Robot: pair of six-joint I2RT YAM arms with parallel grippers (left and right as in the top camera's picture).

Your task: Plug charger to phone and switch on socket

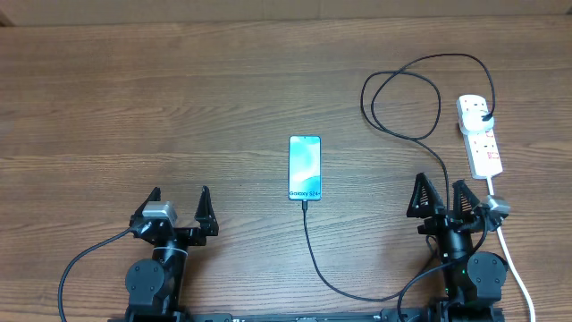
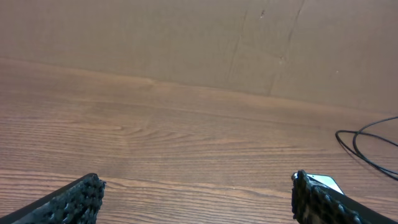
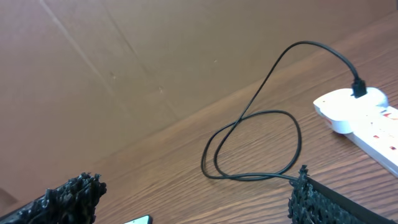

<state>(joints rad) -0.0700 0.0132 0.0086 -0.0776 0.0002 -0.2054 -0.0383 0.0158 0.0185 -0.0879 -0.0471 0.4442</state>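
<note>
The phone (image 1: 305, 168) lies flat mid-table, its teal screen up. The black charger cable (image 1: 315, 250) has its tip in the phone's near end, runs toward me, curves right, loops (image 1: 402, 103) at the back right, and its plug (image 1: 483, 117) sits in the white socket strip (image 1: 479, 134). The loop (image 3: 255, 146) and strip (image 3: 360, 115) show in the right wrist view, and a corner of the phone (image 2: 324, 182) in the left wrist view. My left gripper (image 1: 180, 204) is open and empty near the front left. My right gripper (image 1: 441, 197) is open and empty, just left of the strip.
The strip's thick white cord (image 1: 511, 259) runs down the right side past my right arm to the table's front edge. A brown cardboard wall (image 2: 186, 37) stands behind the table.
</note>
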